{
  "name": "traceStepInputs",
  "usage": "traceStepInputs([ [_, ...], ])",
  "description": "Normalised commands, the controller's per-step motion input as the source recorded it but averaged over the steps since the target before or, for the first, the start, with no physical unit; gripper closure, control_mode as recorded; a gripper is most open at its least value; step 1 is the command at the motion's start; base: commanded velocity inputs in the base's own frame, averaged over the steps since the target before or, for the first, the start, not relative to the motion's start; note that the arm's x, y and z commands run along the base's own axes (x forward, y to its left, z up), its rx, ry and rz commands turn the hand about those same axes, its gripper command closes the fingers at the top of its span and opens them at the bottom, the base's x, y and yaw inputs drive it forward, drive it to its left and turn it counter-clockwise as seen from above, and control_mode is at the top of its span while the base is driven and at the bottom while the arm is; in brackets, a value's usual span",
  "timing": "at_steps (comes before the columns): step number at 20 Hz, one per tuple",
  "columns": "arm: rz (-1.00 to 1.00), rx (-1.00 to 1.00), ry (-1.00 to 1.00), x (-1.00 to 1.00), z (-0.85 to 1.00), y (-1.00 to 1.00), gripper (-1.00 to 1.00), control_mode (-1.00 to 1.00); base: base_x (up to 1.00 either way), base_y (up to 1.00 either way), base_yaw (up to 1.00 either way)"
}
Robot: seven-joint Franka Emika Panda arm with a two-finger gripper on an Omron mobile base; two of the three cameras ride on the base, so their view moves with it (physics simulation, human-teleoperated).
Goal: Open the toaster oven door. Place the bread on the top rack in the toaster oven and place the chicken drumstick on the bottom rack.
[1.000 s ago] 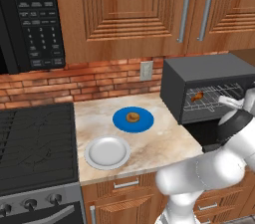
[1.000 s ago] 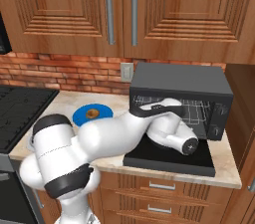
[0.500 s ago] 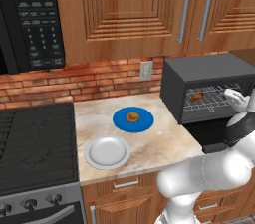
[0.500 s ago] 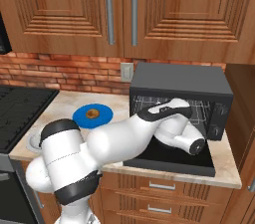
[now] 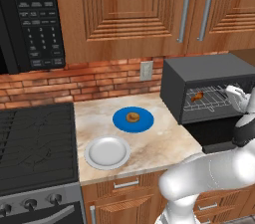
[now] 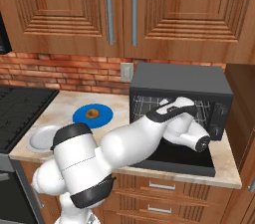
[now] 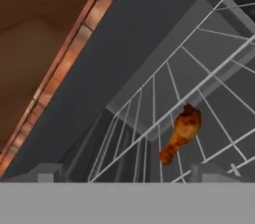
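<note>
The toaster oven [image 5: 209, 76] stands at the counter's right end with its door [image 5: 221, 131] folded down flat in front. The reddish-brown chicken drumstick [image 5: 196, 97] lies on a wire rack inside; I cannot tell which rack. My gripper [image 5: 234, 92] is at the right side of the oven mouth. In the hand view it [image 7: 127, 173] is open with nothing between the fingertips [image 7: 209, 170], and the drumstick [image 7: 182, 131] lies a little beyond them. The bread [image 5: 132, 117] sits on a blue plate [image 5: 119, 121] on the counter. My arm covers much of the oven mouth [image 6: 179, 101] and the lowered door [image 6: 182, 161].
A white plate [image 5: 107, 152] sits near the counter's front edge, left of the blue plate. A black microwave [image 5: 35, 14] hangs over the stove [image 5: 35, 138] at the left. Wooden cabinets [image 5: 149, 9] hang above, and a brick wall with an outlet [image 5: 146, 70] is behind.
My hand has shifted slightly to the right at the oven mouth. The jaws stay open and the drumstick rests where it was on the rack.
</note>
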Motion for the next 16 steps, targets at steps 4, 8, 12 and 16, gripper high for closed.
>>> traceStepInputs([
  [4,0.00,0.00,0.00,0.16,-0.07,-0.01,-1.00,-1.00,0.00,0.00,0.00],
  [8,0.00,0.00,-0.01,0.20,-0.06,0.00,-1.00,-1.00,0.00,0.00,0.00],
  [12,-0.06,-0.06,0.00,0.27,-0.01,0.00,-1.00,-1.00,0.00,0.00,0.00],
  [16,-0.15,-0.16,0.00,0.27,-0.10,0.03,-1.00,-1.00,0.00,0.00,0.00],
])
